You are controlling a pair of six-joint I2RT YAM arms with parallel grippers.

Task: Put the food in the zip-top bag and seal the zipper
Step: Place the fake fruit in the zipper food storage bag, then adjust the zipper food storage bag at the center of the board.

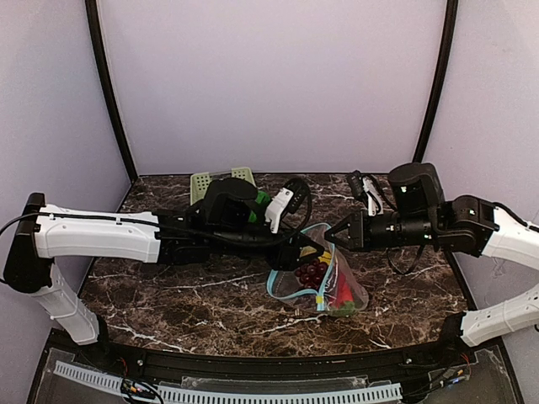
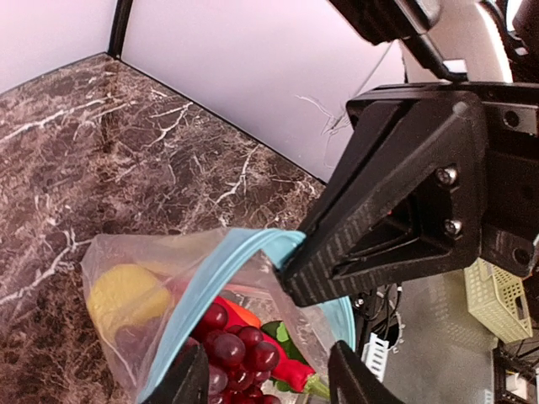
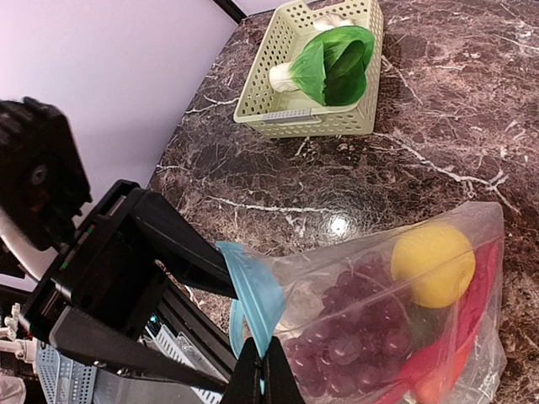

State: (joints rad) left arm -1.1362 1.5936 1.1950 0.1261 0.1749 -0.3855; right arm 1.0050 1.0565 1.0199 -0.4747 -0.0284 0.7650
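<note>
The clear zip-top bag (image 1: 337,286) lies mid-table with its mouth lifted. Inside are purple grapes (image 2: 227,345), a yellow lemon (image 3: 431,263) and red chilli peppers (image 2: 290,370). My right gripper (image 3: 268,374) is shut on the light blue zipper strip (image 3: 257,290) and holds the rim up. My left gripper (image 2: 269,379) is open, its fingers straddling the bag's mouth just left of the right gripper (image 1: 330,238). The mouth is open. No slider tab shows. The green bok choy (image 3: 328,63) and a white piece (image 3: 333,18) lie in the basket.
The pale green slotted basket (image 3: 278,114) stands at the back of the table behind my left arm (image 1: 101,236). Purple walls enclose the marble table (image 1: 185,303) on three sides. Cables hang near the right arm (image 1: 404,252).
</note>
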